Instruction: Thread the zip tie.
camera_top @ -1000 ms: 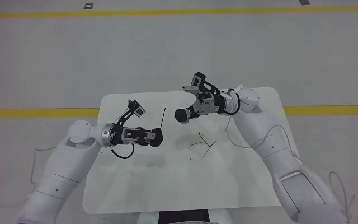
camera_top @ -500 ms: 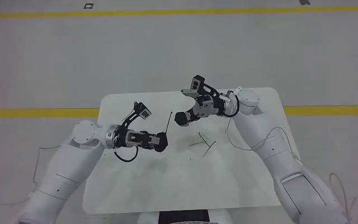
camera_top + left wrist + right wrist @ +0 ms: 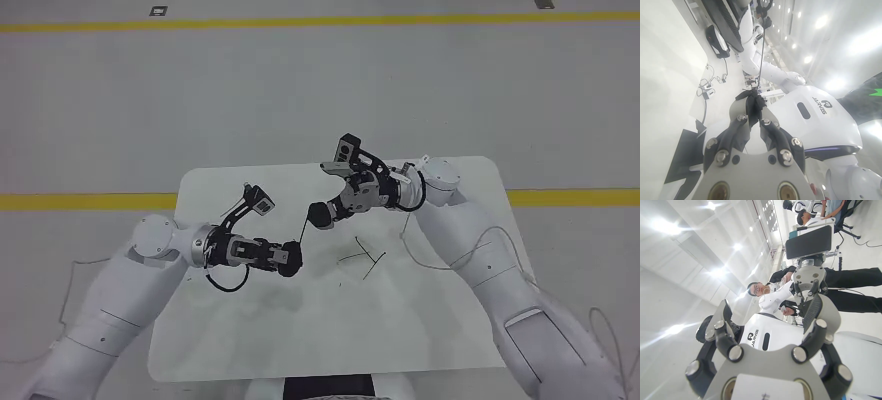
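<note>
- Zip tie (image 3: pixel 301 233): black and thin, raised above the worktop (image 3: pixel 250 330). One end is clamped in the left end effector (image 3: pixel 289 260), and the free tip is at the right end effector (image 3: pixel 318 213), whose fingers stand apart.
- Spare ties (image 3: pixel 362 258): lying crossed on the worktop, nearby.

A white desk (image 3: pixel 250 340) with rounded corners stands on a pale grey floor (image 3: pixel 100 100). A yellow line (image 3: pixel 90 201) on the floor runs out from behind the desk on both sides. A far yellow line (image 3: pixel 300 22) crosses the floor well beyond the desk's far edge, with a small dark tag (image 3: pixel 158 10) just past it. Off one desk corner, cables (image 3: pixel 706 91) and a black case (image 3: pixel 717 44) lie on the floor. A dark screen (image 3: pixel 808 242) stands away from the desk.
</note>
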### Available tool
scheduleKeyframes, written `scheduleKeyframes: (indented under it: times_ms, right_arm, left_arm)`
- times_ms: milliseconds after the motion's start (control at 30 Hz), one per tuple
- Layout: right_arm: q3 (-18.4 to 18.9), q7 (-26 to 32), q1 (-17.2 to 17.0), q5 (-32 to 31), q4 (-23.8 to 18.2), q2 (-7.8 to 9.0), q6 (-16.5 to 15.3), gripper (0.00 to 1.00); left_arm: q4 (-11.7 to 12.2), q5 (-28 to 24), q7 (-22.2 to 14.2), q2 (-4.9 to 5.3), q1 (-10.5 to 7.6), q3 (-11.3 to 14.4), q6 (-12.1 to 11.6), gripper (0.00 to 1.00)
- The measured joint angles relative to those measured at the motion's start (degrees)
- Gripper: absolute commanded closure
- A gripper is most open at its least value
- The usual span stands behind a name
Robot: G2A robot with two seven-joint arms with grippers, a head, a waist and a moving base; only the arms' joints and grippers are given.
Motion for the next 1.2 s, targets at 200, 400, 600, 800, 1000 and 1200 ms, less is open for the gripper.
scheduleKeyframes:
  times_ms: [200, 400, 600, 800, 1000, 1200]
  right_arm:
    - [0.4, 1.2, -0.1, -3.2, -1.9, 1.16, -0.2, 0.0]
    - [-0.8, 1.2, 0.2, -2.0, -3.3, 2.3, -0.3, 0.51]
    - [-2.1, 1.2, 1.1, -1.0, -2.9, 2.99, -1.2, 0.59]
    - [-3.1, 1.2, 1.8, -0.5, -2.3, 3.47, -1.9, 0.65]
    - [-4.4, 1.2, 2.3, -0.3, -2.0, 3.79, -2.4, 0.66]
    - [-5.8, 1.2, 2.9, -1.5, -1.7, 4.03, -2.3, 0.71]
  left_arm:
    - [0.0, 0.0, 0.0, 0.0, 0.0, 0.0, 0.0, 1.0]
    - [0.0, 0.0, 0.0, 0.0, 0.0, 0.0, 0.0, 1.0]
    - [0.0, 0.0, 0.0, 0.0, 0.0, 0.0, 0.0, 1.0]
    - [0.0, 0.0, 0.0, 0.0, 0.0, 0.0, 0.0, 1.0]
    - [0.0, 0.0, 0.0, 0.0, 0.0, 0.0, 0.0, 1.0]
    - [0.0, 0.0, 0.0, 0.0, 0.0, 0.0, 0.0, 1.0]
